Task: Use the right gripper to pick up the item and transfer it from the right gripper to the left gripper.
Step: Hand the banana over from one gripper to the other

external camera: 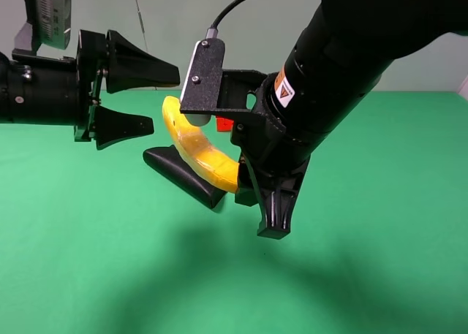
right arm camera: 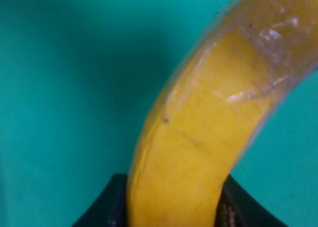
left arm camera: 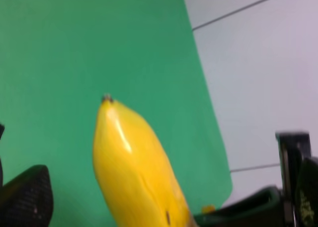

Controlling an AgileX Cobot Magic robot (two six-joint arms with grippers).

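Over the middle of the green counter, my right gripper clamps the banana by its lower end, leaving the free tip for my left gripper, jaws spread wide. The tip seems just short of them.

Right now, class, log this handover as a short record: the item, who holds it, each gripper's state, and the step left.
item: banana, yellow, curved
held by: right gripper, shut on one end
height: lifted above the green table
left gripper: open, empty, level with the banana's free end
step left: left gripper closes on the banana, then right gripper lets go
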